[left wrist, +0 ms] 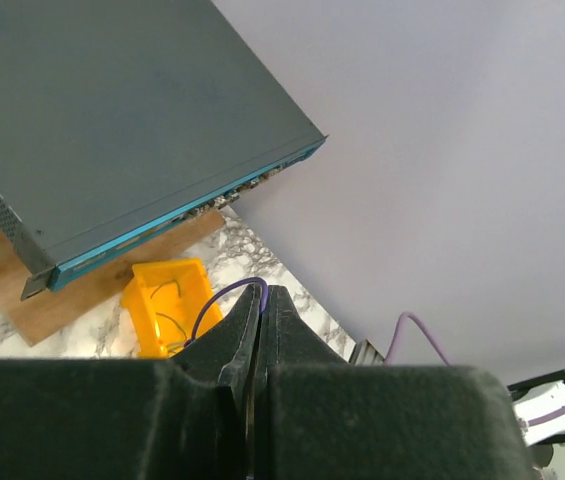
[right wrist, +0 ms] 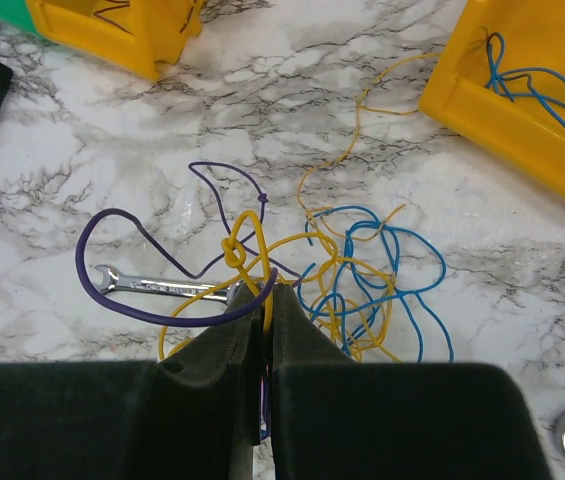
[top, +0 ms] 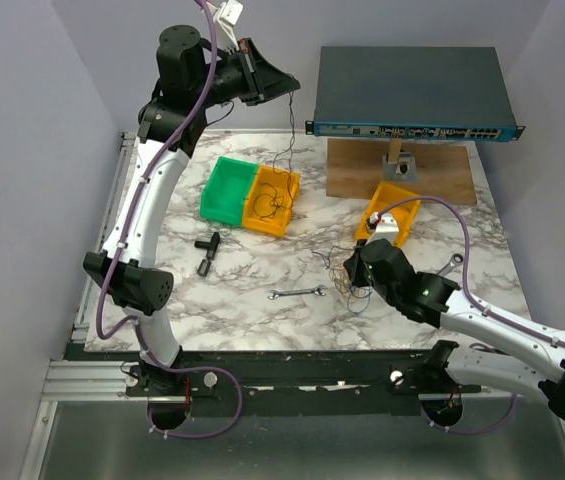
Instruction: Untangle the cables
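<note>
Marble worktop [top: 252, 320] holds three plastic bins [top: 272, 200], two silver wrenches [top: 297, 293]; right pincer [right wrist: 267, 300] clenches tangled coloured cables [right wrist: 362, 270], left pincer [left wrist: 264, 295] a purple wire [top: 292, 125].

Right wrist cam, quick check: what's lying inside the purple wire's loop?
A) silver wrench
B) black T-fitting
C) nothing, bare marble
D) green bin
A: the silver wrench lies flat on the marble inside the loop of the purple wire.
</note>
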